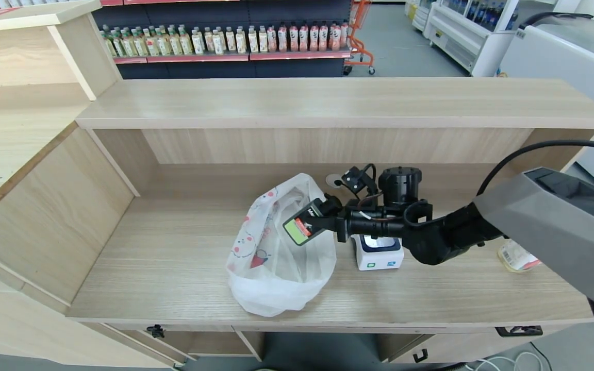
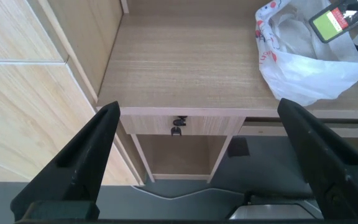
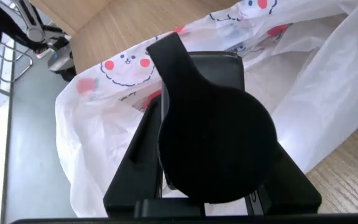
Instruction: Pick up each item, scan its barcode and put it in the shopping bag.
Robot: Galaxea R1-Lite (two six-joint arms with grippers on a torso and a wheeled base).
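My right gripper is shut on a small black pump bottle with a green and red label, held tilted just above the mouth of the white printed shopping bag. In the right wrist view the gripper and the dark bottle hang over the open bag. The white barcode scanner stands right of the bag, under my right arm. My left gripper is open, in front of the counter edge. From there the bag and the bottle show far off.
A pale jar-like item lies on the counter at the right, partly hidden by my arm. A raised wooden shelf runs behind, side panels close in left and right. Drawers sit under the counter front.
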